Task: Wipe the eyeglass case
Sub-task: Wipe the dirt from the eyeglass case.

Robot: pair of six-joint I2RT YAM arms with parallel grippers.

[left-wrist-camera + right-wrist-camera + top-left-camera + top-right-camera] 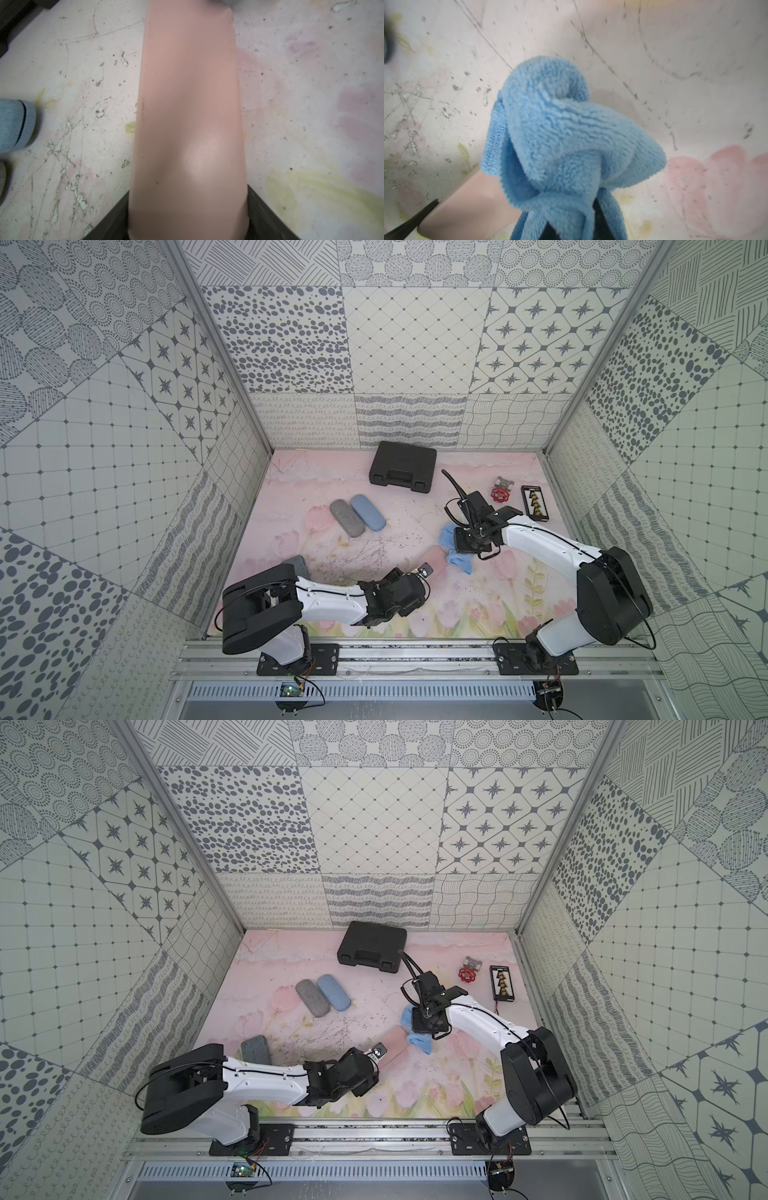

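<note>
A pink eyeglass case (437, 561) (395, 1043) lies near the middle of the mat. My left gripper (427, 571) (379, 1052) is shut on its near end. In the left wrist view the case (187, 99) fills the space between the two dark fingers (113, 218) of that gripper (187, 228). My right gripper (467, 546) (424, 1025) is shut on a bunched blue cloth (460, 562) (417, 1039) (560, 133), which rests on the case's far end. The right wrist view shows a strip of the pink case (467, 207) beside the cloth, which hides most of the right gripper (577, 228).
A grey case (347, 517) and a blue case (368, 511) lie side by side at the left middle. A dark grey case (255, 1050) sits by the left arm. A black tool box (402, 466), a red valve (500, 494) and a black connector board (535, 501) stand at the back.
</note>
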